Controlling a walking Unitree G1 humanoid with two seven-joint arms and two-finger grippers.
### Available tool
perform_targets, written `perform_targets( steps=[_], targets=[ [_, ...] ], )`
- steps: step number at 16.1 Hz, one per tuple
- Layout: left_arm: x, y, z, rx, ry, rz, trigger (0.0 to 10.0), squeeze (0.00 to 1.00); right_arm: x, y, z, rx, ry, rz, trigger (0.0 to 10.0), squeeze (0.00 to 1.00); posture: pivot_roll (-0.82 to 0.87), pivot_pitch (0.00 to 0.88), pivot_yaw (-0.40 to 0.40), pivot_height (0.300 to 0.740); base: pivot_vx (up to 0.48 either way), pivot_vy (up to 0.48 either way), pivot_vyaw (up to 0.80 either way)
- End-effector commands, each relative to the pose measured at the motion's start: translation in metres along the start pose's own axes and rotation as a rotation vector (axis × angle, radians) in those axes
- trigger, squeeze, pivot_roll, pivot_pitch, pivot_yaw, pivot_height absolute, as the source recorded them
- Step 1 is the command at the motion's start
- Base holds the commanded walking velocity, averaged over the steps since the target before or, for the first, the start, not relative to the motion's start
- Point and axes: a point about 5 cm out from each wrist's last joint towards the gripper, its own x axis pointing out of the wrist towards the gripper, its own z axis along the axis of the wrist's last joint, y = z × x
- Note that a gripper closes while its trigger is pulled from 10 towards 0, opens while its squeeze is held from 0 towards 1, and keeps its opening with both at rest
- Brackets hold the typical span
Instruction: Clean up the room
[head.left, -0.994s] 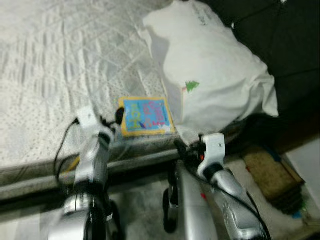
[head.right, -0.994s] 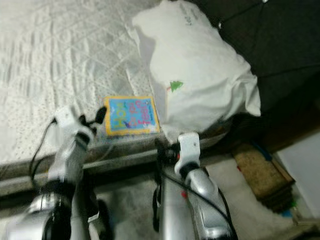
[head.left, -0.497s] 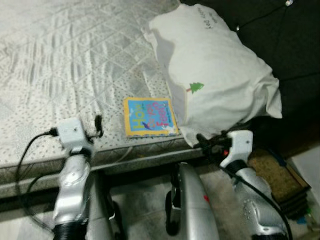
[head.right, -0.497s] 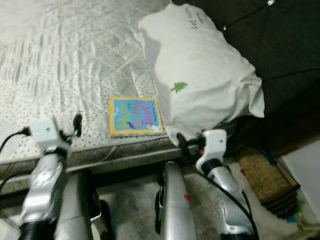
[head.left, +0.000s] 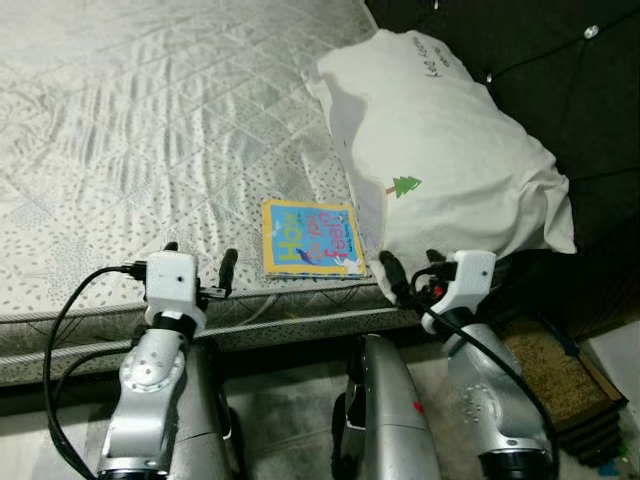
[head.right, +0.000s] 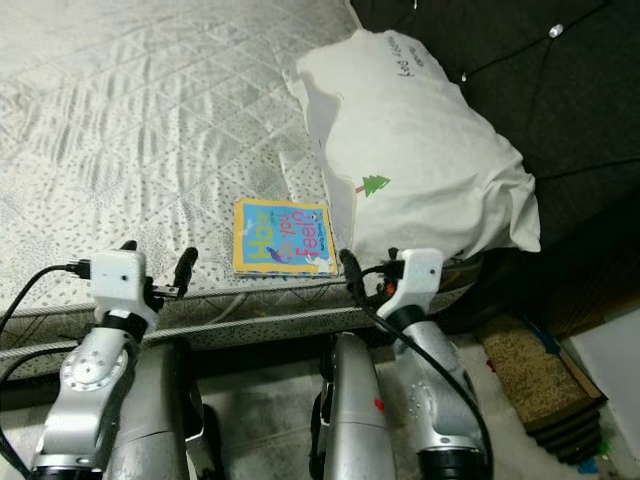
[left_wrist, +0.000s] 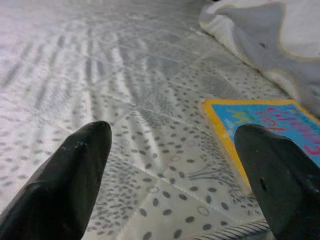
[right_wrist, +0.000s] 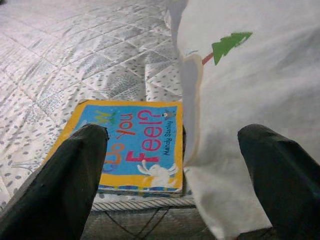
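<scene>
Left eye view: I see the book (head.left: 311, 238) mid-frame at the mattress edge (head.left: 300, 322), just ahead-left of my spread-fingered right gripper (head.left: 410, 270); left gripper (head.left: 200, 262), also spread, sits farther.

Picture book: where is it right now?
The picture book lies flat near the mattress front edge, against the white pillow on its right, ahead between the left pincer and right pincer.

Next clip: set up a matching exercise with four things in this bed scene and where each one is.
Things:
1 book
2 pillow
3 left gripper
4 right gripper

Places:
A against the dark headboard
B flat near the mattress edge
C open, by the pillow's near corner
D open, at the mattress edge left of the book

Pairs: 1-B, 2-A, 3-D, 4-C
</scene>
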Motion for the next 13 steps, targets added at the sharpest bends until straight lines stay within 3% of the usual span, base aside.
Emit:
perform_targets(
  steps=[1, 2, 6, 9, 13],
  targets=[
    [-0.006, -0.007, 0.000, 0.027, -0.019, 0.002, 10.0, 0.00, 0.000, -0.006, 0.002, 0.002, -0.018, -0.036, 10.0, 0.00, 0.07, 0.052, -0.108, 0.597, 0.000, 0.000, 0.00],
    [-0.010, -0.007, -0.002, -0.009, -0.010, -0.004, 10.0, 0.00, 0.000, -0.007, 0.001, 0.003, -0.020, -0.043, 10.0, 0.00, 0.07, 0.046, -0.106, 0.607, 0.000, 0.000, 0.00],
    [-0.021, 0.010, -0.023, -0.001, 0.061, 0.144, 10.0, 0.00, 0.008, -0.014, -0.006, -0.002, 0.007, -0.078, 10.0, 0.00, 0.09, 0.000, -0.110, 0.651, 0.000, 0.000, 0.00],
    [-0.017, 0.003, -0.015, 0.013, 0.024, 0.124, 10.0, 0.00, 0.019, -0.010, 0.004, -0.014, -0.045, -0.066, 10.0, 0.00, 0.10, 0.000, -0.103, 0.685, 0.000, 0.000, 0.00],
    [-0.009, 0.003, -0.004, 0.020, -0.020, 0.117, 10.0, 0.00, 0.019, -0.014, 0.012, -0.044, -0.087, -0.090, 10.0, 0.00, 0.07, 0.026, -0.085, 0.725, 0.000, 0.000, 0.00]
  ],
)
